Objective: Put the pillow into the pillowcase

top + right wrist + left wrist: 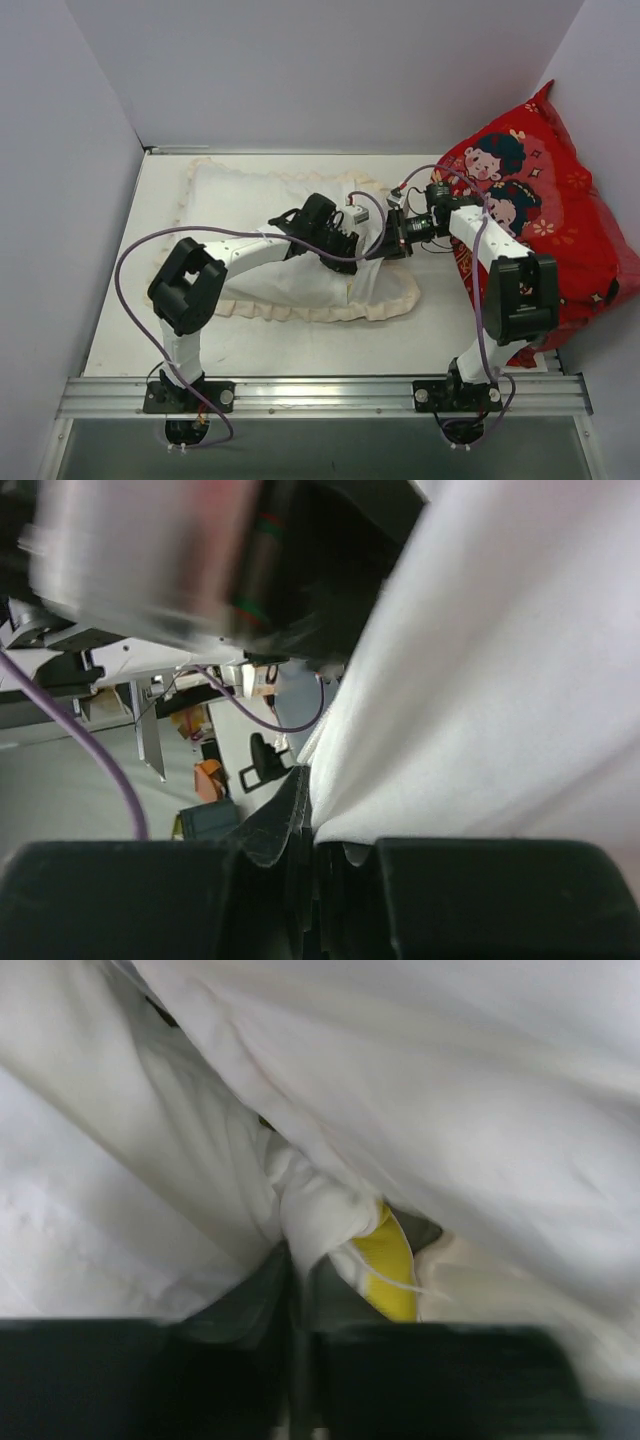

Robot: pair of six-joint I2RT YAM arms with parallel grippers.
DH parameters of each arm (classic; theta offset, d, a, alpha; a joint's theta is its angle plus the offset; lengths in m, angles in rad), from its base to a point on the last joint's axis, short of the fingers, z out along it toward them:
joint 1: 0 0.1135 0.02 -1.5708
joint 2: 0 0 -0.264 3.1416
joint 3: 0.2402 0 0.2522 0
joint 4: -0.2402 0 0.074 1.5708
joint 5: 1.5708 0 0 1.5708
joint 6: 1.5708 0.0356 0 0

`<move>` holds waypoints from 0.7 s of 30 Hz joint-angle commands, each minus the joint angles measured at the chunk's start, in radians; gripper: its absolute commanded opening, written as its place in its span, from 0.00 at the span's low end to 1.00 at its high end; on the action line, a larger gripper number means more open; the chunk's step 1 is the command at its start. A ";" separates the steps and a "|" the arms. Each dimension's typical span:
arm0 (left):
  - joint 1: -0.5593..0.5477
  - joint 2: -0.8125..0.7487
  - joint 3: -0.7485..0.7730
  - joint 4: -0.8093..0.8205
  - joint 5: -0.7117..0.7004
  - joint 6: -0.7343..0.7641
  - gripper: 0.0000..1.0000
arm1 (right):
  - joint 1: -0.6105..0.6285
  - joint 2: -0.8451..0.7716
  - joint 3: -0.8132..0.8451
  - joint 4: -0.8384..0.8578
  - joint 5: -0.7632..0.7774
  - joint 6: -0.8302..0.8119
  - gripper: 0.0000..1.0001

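The pillowcase (270,285) lies flat on the bench (300,345), spread from the far left corner towards the centre, with its cream frill running along the near edge. Both arms reach inward and meet over its right end.

The left tool (348,245) comes in from the left. In the left wrist view it (300,1290) is closed tight, with hardly any gap between its fingers, on a bunched white corner of the pillow (320,1215). The yellow strip (385,1265) shows just to the right of the pinch. Loose white cloth drapes over it from above, so how much of the pillow sits inside the case cannot be told.

The right tool (388,248) reaches in from the right. Its wrist view shows it (310,830) pinched shut on a taut sheet of white pillowcase fabric.

A red cushion (540,190) printed with cartoon children leans against the right wall, behind the right arm and apart from the pillowcase.
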 commanded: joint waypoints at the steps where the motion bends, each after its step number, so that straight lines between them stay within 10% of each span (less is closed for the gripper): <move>1: 0.033 -0.155 -0.116 0.254 0.151 -0.225 0.38 | -0.017 0.068 0.027 -0.038 -0.014 -0.006 0.00; 4: 0.072 -0.247 -0.158 0.241 0.183 -0.294 0.54 | -0.018 0.124 0.055 -0.040 0.091 0.008 0.06; 11: 0.113 -0.390 -0.169 0.034 0.068 -0.174 0.61 | -0.009 0.098 0.079 -0.151 0.266 -0.027 0.74; 21: -0.037 -0.238 -0.006 -0.101 -0.041 0.063 0.58 | -0.176 0.006 0.059 -0.290 0.445 -0.179 0.57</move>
